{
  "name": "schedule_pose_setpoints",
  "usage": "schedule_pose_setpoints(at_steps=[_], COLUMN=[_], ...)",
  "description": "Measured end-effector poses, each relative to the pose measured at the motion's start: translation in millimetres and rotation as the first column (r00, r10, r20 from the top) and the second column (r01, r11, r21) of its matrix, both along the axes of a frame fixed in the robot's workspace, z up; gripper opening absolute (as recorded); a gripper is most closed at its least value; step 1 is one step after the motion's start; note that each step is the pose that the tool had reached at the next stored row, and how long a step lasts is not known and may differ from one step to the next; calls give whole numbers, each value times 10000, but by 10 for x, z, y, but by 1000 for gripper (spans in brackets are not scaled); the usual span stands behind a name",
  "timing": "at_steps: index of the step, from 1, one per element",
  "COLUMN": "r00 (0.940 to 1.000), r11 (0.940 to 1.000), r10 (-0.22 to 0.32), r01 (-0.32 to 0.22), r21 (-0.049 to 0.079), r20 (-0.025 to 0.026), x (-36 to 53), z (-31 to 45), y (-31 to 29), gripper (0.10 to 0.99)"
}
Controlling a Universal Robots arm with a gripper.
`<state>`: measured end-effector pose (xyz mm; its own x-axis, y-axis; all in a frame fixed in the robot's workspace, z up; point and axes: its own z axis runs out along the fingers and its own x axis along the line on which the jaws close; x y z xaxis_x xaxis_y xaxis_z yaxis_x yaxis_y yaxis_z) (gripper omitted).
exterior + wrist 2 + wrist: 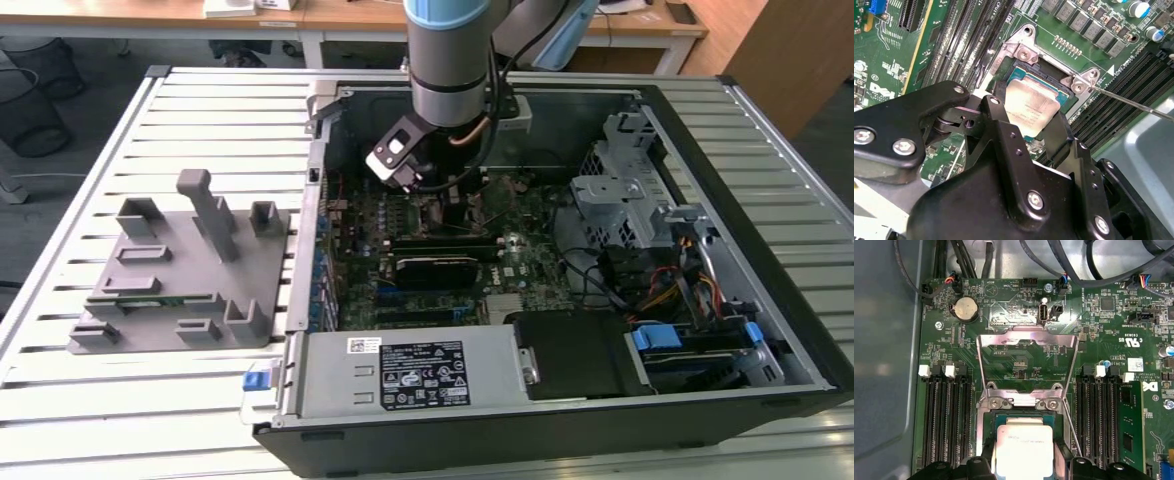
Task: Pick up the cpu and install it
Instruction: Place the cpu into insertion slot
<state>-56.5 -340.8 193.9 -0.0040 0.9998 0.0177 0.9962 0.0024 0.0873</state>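
Table [200, 110]: slatted, bears open case [787, 330].
Gripper [1027, 114]: pinches cpu [1021, 447] over socket [1024, 51].
Care: cpu level, square to socket's edges.

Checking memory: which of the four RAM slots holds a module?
The outer slot on the socket's side away from the case wall: a green module stands in it; the rest are empty.

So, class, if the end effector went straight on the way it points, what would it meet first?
Probably the socket, just beneath the cpu held by the end effector; the gap between them is unclear.
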Motion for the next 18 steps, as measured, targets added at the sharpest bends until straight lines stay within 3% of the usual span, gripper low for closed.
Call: schedule_pose_setpoints(at_steps=[10,11,18], r00=[10000,10000,10000], r11=[10000,10000,10000], r10=[-1,-1,0], r01=[1,1,0], r21=[0,0,8], r20=[0,0,1], x=[0,0,4], z=[-2,-2,-3], y=[0,0,10], gripper=[553,616,616])
